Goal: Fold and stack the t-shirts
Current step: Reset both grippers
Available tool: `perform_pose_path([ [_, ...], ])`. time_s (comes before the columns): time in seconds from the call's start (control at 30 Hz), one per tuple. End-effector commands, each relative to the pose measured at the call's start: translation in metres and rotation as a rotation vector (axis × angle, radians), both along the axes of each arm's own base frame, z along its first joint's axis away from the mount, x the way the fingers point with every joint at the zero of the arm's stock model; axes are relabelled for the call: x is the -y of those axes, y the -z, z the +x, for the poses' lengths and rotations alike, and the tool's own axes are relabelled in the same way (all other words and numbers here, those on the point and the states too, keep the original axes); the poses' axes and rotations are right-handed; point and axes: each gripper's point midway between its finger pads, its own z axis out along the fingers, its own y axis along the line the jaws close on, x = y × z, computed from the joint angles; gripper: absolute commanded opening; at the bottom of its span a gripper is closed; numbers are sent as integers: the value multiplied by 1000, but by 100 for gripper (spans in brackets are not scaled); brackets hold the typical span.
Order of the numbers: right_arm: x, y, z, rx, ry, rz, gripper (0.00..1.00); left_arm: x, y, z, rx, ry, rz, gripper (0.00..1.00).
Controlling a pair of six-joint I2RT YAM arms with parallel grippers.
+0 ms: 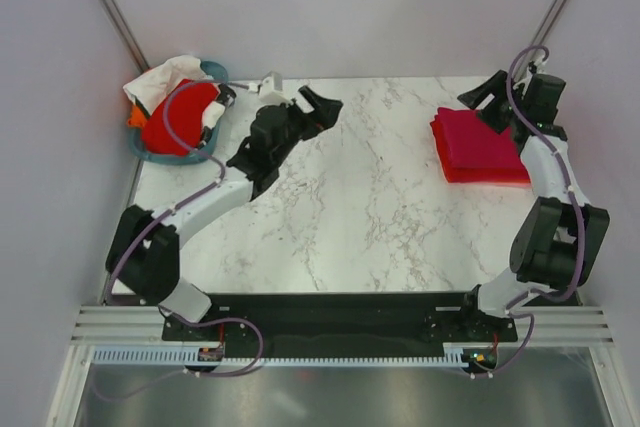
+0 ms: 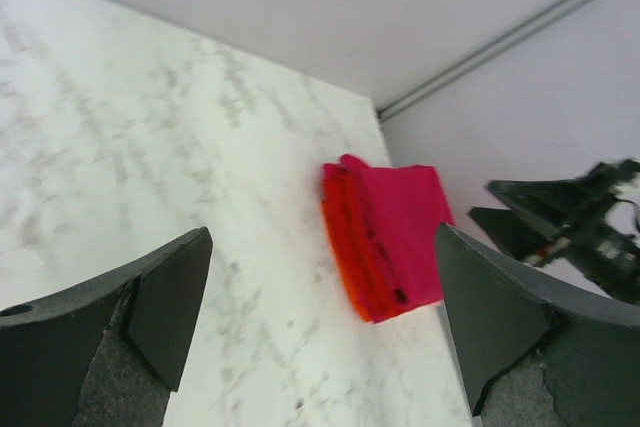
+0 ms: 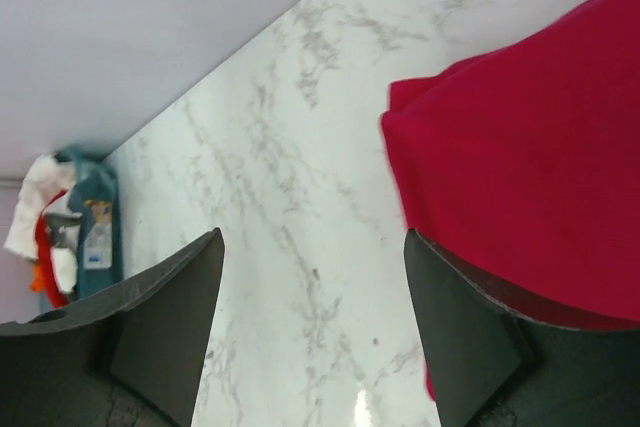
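Presently both jaws are gaping empty; my right jaws, hovering well above, are clear of the stacked t-shirts (image 1: pixel 480 145).

Overhead view, low wrist views, t-shirts (image 1: pixel 478 147) shared

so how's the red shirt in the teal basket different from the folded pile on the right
The bright red cotton shirt lies crumpled in the teal plastic basket, far left; the crimson-topped folded shirt stack lies flat on the marble table, far right. The shirt is one heap; the stack shows layers. Both are red cloth.
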Motion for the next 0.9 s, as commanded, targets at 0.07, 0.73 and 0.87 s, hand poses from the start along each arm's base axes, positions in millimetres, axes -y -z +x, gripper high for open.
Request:
perform_pose_path([
  [0.07, -67, -43, -26, 224, -168, 118, 80, -54, 30, -41, -13, -10, 116, 99],
  [0.73, -192, 64, -174, 295, -232, -296, 98, -149, 125, -147, -61, -46, 403, 100],
  [0.87, -181, 98, -190, 213, -221, -304, 98, -150, 144, -154, -65, -2, 457, 100],
])
